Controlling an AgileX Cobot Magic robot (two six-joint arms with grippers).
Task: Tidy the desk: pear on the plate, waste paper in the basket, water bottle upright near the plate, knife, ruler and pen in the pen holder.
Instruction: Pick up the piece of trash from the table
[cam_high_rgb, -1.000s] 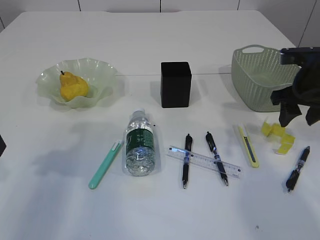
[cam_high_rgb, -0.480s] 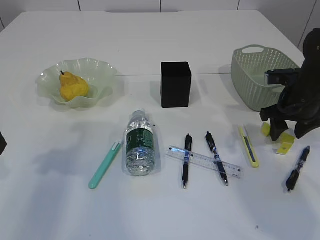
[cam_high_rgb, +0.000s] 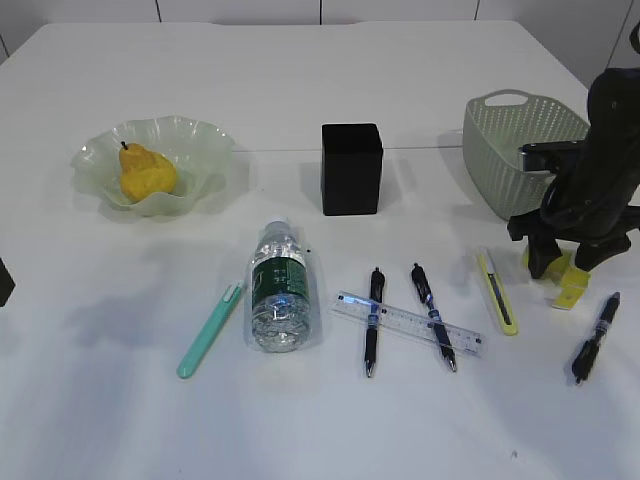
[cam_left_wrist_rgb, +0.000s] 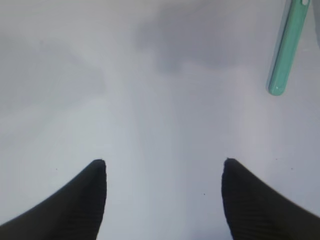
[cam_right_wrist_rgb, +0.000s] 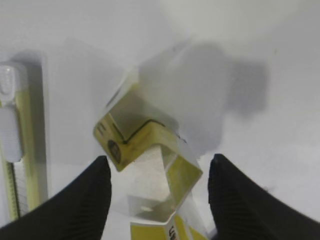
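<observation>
Right fingers (cam_right_wrist_rgb: 102, 190) astride waste paper (cam_right_wrist_rgb: 150, 165)

A white table (cam_high_rgb: 300, 80) carries everything. On it sit a ruffled green plate (cam_high_rgb: 205, 145), a black pen holder (cam_high_rgb: 351, 168) and a green basket (cam_high_rgb: 505, 160). Nearer the front lie a teal knife (cam_high_rgb: 210, 328), a water bottle (cam_high_rgb: 278, 288) on its side, a clear ruler (cam_high_rgb: 405, 322) across two pens (cam_high_rgb: 372, 320), a yellow knife (cam_high_rgb: 497, 291), crumpled yellow paper (cam_high_rgb: 568, 285) and another pen (cam_high_rgb: 594, 337).

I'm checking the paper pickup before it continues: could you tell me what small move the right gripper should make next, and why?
Probably lower a little further and close. The right gripper is open, its fingers either side of the yellow waste paper on the table, not yet clamped on it. The basket sits just behind, so a firm grip comes first.
</observation>
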